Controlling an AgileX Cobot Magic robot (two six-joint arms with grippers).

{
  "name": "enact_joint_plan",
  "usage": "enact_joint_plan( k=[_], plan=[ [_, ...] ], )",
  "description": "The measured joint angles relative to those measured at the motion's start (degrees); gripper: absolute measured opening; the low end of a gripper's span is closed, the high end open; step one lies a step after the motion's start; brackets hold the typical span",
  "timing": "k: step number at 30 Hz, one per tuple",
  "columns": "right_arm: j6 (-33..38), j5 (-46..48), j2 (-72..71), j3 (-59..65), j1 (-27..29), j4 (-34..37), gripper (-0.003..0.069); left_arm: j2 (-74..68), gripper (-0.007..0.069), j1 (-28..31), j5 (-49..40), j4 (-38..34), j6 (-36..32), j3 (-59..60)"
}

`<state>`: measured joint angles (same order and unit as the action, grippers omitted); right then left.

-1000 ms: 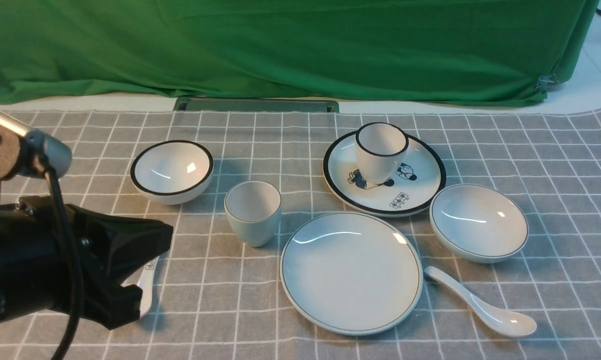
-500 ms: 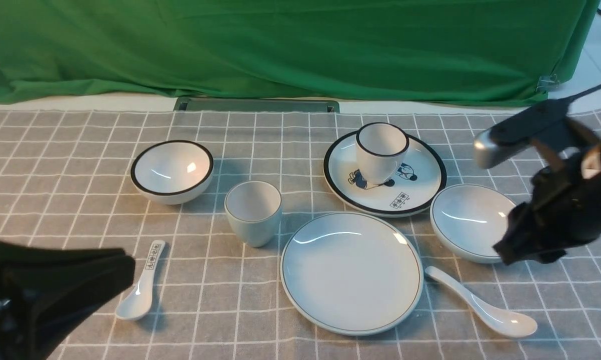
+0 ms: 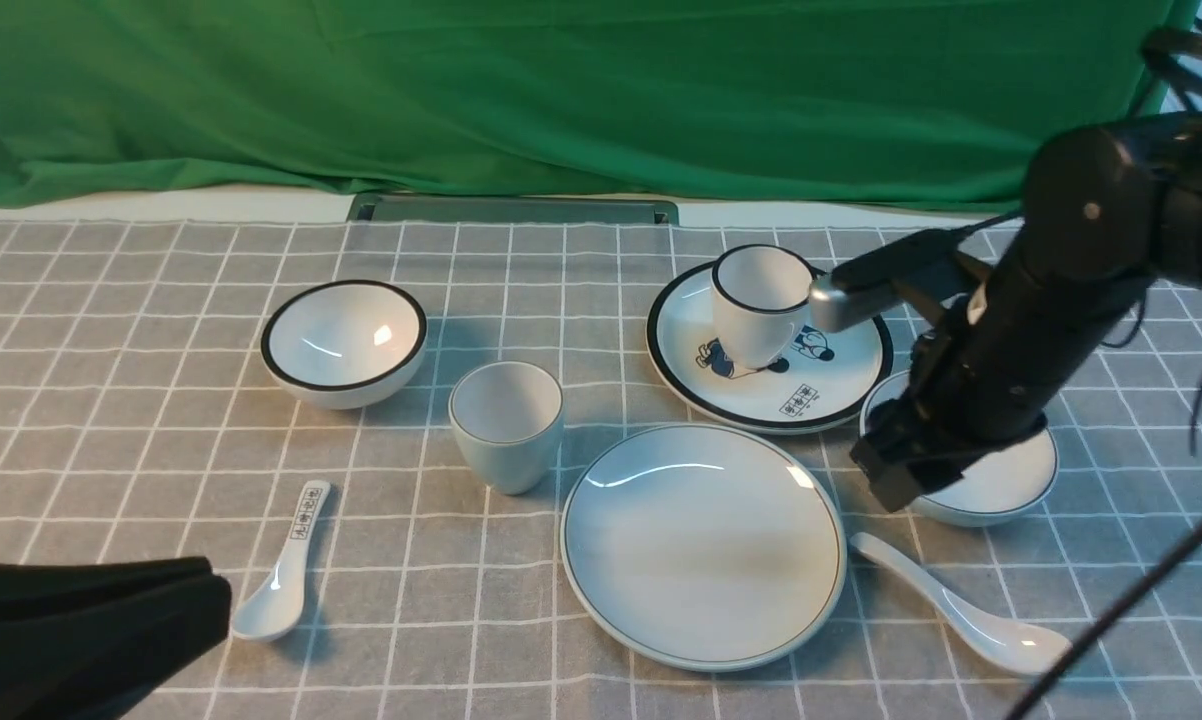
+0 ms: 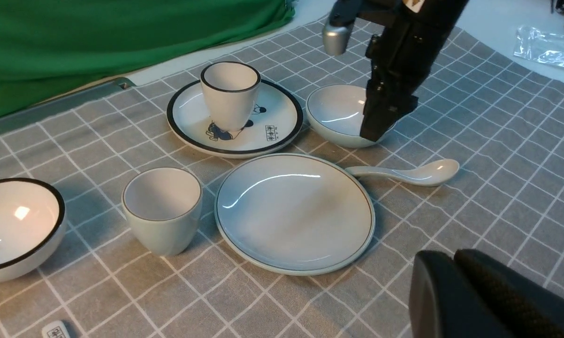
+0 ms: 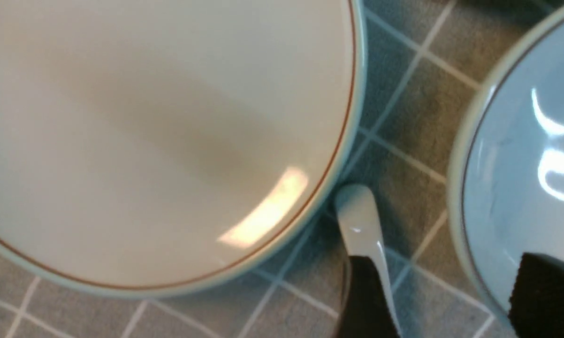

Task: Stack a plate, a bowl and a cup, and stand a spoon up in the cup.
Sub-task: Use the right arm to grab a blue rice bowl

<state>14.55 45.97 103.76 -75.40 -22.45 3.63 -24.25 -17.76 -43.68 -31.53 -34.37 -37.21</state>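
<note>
The pale blue-grey plate (image 3: 701, 545) lies at the front centre. The cup (image 3: 506, 425) stands upright to its left. The bowl (image 3: 1001, 485) sits to the plate's right, partly hidden by my right arm. The plain white spoon (image 3: 961, 605) lies in front of the bowl, handle end by the plate's rim. My right gripper (image 3: 889, 482) is open at the bowl's near-left rim. In the right wrist view (image 5: 455, 300) one finger is over the bowl (image 5: 521, 164) and the other is over the spoon's handle (image 5: 357, 220). My left gripper (image 4: 453, 257) is shut and empty, raised at the front left (image 3: 201, 590).
A white black-rimmed bowl (image 3: 344, 340) stands at the back left. A cartoon plate (image 3: 831, 385) carrying a white black-rimmed cup (image 3: 761, 300) sits behind the bowl. A small spoon with black characters (image 3: 286, 575) lies by my left gripper. A green cloth (image 3: 601, 90) hangs behind.
My right arm has swung in from the right edge, moving left and down towards the bowl's rim. My left gripper has drawn back into the front-left corner.
</note>
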Motion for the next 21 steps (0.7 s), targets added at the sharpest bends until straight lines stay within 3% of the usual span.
enact_joint_plan(
  k=[13,17,19,21],
  plan=[
    [3.06,-1.6,9.32,-3.16,2.2,0.26,0.0354,0.0,0.0017,0.0,-4.27,-0.16,0.23,0.0],
    [5.37,-1.38,9.99,-3.49,2.2,0.08,0.0186,0.0,0.0017,0.0,-4.36,-0.16,0.23,0.0],
    [6.07,-1.2,9.67,-3.81,2.2,-0.16,0.0139,0.0,0.0017,0.0,-4.36,-0.16,0.23,0.0],
    [6.35,-0.74,9.49,-3.87,2.2,-0.43,0.0138,0.0,0.0017,0.0,-4.36,-0.16,0.23,0.0]
  ],
)
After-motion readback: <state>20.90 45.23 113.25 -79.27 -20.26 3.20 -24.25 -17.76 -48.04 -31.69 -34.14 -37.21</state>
